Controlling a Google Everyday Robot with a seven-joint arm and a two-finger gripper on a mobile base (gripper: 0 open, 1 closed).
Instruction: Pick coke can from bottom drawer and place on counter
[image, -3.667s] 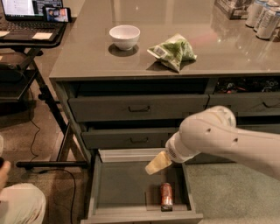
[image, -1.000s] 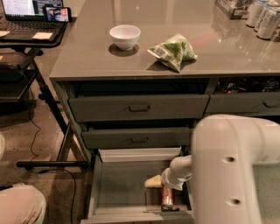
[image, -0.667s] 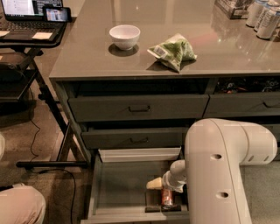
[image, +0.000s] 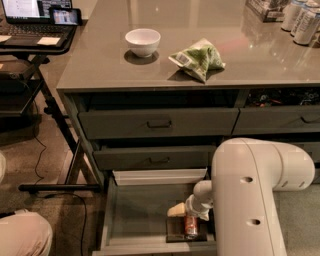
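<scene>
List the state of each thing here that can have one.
bottom drawer: pulled open.
coke can: down in the bottom drawer, not on the counter.
gripper: down inside the bottom drawer, right at the coke can.
white bowl: upright on the counter.
green bag: lying crumpled on the counter.
laptop: open, screen lit.

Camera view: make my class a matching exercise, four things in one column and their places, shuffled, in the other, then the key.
1. coke can
2. white bowl
3. gripper
4. laptop

A. on the counter, left of the green bag
B. on the black desk
C. on the bottom drawer floor
D. just above the coke can

Pairs: 1-C, 2-A, 3-D, 4-B
</scene>
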